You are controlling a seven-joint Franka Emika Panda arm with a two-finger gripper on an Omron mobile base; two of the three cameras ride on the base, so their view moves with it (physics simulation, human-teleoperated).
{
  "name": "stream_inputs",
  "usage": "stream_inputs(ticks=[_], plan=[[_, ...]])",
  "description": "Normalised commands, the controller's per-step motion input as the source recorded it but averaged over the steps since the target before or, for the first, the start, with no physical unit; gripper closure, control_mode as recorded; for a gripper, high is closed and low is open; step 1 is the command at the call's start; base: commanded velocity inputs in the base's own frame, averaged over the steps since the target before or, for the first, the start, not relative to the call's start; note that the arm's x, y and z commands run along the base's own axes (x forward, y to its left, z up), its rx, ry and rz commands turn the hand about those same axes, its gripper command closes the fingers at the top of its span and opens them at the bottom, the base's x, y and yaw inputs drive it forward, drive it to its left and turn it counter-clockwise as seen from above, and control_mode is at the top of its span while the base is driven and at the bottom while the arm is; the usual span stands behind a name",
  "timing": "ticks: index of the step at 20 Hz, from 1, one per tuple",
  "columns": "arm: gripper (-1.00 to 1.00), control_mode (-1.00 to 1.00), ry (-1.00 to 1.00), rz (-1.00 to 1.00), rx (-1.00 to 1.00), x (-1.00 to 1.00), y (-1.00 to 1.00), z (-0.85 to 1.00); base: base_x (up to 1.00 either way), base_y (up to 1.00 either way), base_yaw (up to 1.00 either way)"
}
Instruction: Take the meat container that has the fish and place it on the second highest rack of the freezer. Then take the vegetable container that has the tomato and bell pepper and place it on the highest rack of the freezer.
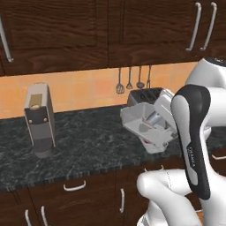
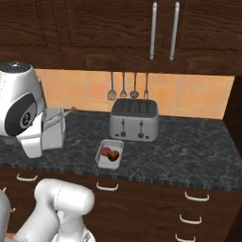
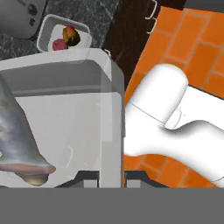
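Note:
My gripper (image 3: 113,177) is shut on the wall of the white meat container (image 3: 74,118), which I hold tilted in the air above the black counter (image 1: 88,145). The silvery-grey fish (image 3: 17,135) lies inside it, large at the left of the hand view. The same container (image 1: 145,126) hangs in front of the toaster, close to my hand (image 2: 47,125). The white vegetable container (image 2: 101,157) sits on the counter before the toaster, holding the red tomato (image 2: 107,151) and the orange-red bell pepper (image 2: 114,156). It shows again (image 3: 48,28) far below the hand. The freezer is out of view.
A silver toaster (image 2: 134,120) stands at the back of the counter. A grey coffee machine (image 1: 39,119) stands to the left. Utensils (image 2: 124,87) hang on the orange tiled wall under dark upper cabinets. Drawers with white handles (image 2: 191,196) line the front, above an orange floor (image 3: 192,39).

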Motion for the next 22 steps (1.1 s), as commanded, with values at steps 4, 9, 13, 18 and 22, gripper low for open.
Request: stream_inputs(ticks=[4,9,13,18,22], plan=[[1.00,1.00,0.00,0.00,0.00,0.00,0.00,0.00,-0.70,0.41,-0.66],[1.00,1.00,0.00,0.00,0.00,0.00,0.00,0.00,-0.76,0.29,-0.82],[1.00,1.00,0.00,0.00,0.00,0.00,0.00,0.00,-0.83,0.01,-0.72],[1.00,1.00,0.00,0.00,0.00,0.00,0.00,0.00,-0.09,-0.84,-0.54],[1.00,1.00,0.00,0.00,0.00,0.00,0.00,0.00,0.17,-0.73,-0.67]])
